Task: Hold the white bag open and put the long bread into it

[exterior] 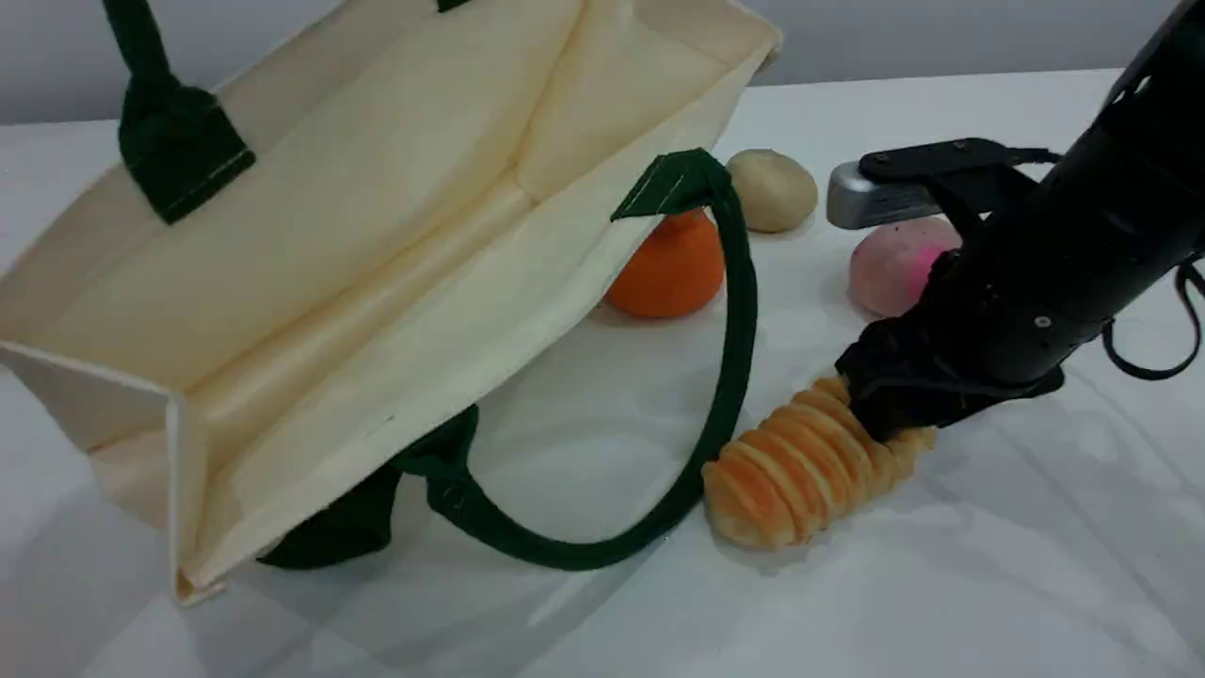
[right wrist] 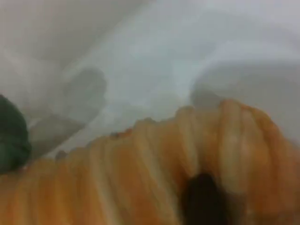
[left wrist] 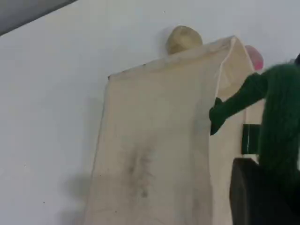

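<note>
The white bag (exterior: 377,235) is tilted up off the table, its mouth gaping toward the front right. One dark green handle (exterior: 160,122) runs up out of the top left of the scene view. In the left wrist view that handle (left wrist: 276,112) leads down into my left gripper (left wrist: 269,185), which is shut on it above the bag's side (left wrist: 154,140). The other handle (exterior: 734,311) loops down onto the table. The long bread (exterior: 791,471) lies beside that loop, and my right gripper (exterior: 880,414) is shut on its far end. A dark fingertip (right wrist: 201,197) presses into the ridged crust (right wrist: 140,178).
Behind the bag's lower edge sits a round orange fruit (exterior: 668,268). A tan bun (exterior: 772,188) and a pink round piece (exterior: 894,264) lie further back, the pink one partly behind my right arm. Bare white table (exterior: 941,584) spreads in front of the bread.
</note>
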Controlling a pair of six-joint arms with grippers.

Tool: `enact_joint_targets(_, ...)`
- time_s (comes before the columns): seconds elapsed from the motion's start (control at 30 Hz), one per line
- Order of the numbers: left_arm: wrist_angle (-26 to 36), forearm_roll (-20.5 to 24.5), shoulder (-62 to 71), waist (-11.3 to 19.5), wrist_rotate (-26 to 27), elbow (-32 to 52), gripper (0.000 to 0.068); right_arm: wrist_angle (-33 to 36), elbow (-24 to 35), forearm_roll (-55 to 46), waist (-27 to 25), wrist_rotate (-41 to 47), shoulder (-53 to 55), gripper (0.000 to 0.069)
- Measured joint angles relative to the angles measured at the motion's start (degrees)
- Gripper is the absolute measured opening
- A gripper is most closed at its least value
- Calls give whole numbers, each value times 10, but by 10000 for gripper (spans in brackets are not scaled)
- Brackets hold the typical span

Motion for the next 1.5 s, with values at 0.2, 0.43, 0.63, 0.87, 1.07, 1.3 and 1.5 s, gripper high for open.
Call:
enact_joint_targets(0.2, 0, 0, 0, 0, 0, 0, 81, 11, -5, 0, 0, -18, 4, 273)
enact_joint_targets(0.43, 0, 0, 0, 0, 0, 0, 81, 24, -9, 0, 0, -20, -3, 96)
enact_joint_targets(0.63, 0, 0, 1, 0, 0, 0, 81, 26, -7, -29, -3, -17, -53, 88)
enact_joint_targets(0.87, 0, 4, 1, 0, 0, 0, 81, 57, -7, -88, -45, 36, -138, 78)
enact_joint_targets(1.07, -3, 2, 3, 0, 7, 0, 81, 96, -8, -196, -114, 149, -226, 74)
enact_joint_targets(1.3, -6, -19, 20, 0, 31, 0, 81, 155, -8, -275, -143, 244, -338, 73)
enact_joint_targets(1.5, -10, -61, 48, 0, 55, 0, 81, 191, -8, -292, -144, 269, -423, 65)
